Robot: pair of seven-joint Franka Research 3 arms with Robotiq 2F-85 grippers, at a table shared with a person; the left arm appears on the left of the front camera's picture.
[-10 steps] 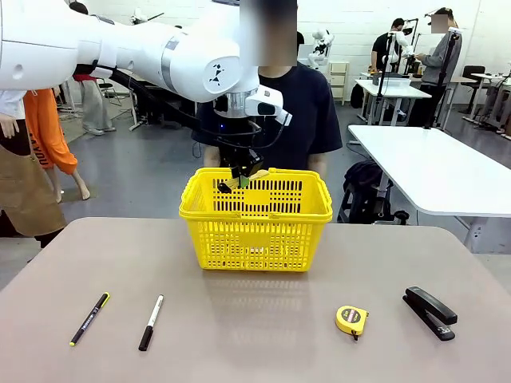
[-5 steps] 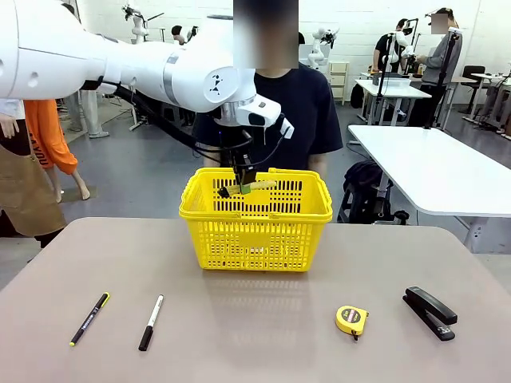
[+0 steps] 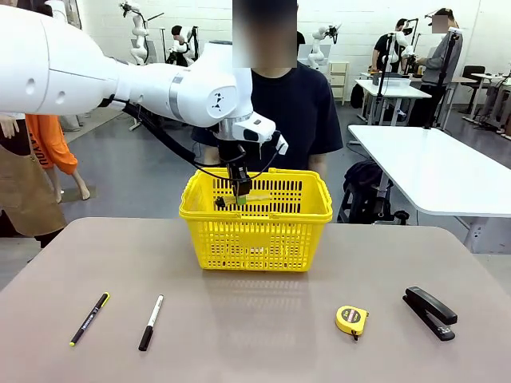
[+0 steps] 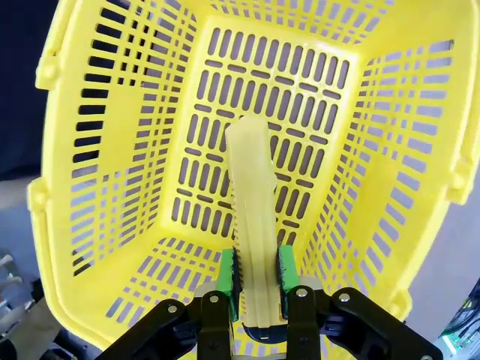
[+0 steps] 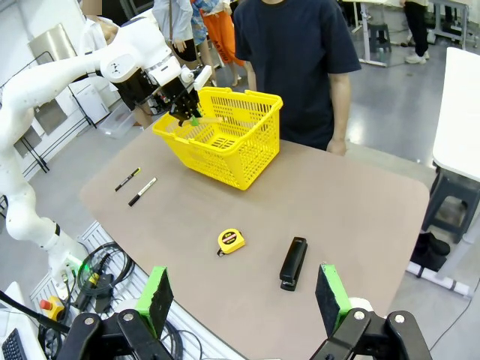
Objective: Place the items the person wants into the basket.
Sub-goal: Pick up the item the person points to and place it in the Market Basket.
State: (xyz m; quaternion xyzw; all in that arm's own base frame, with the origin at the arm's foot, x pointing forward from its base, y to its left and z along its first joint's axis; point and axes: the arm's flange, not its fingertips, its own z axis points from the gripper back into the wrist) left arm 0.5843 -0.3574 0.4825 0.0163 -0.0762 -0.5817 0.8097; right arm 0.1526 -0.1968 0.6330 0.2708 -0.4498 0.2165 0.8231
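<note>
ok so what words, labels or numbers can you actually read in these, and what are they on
None of the text can be read.
black pen with yellow end: pale print along the barrel, too small to read.
tape measure: a label on its black centre, too small to read.
left arm: a dark logo mark on the joint cap, with no legible letters.

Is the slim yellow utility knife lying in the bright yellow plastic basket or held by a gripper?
Held. Green pads of the left gripper clamp the utility knife, which is roughly level inside the basket.
</note>
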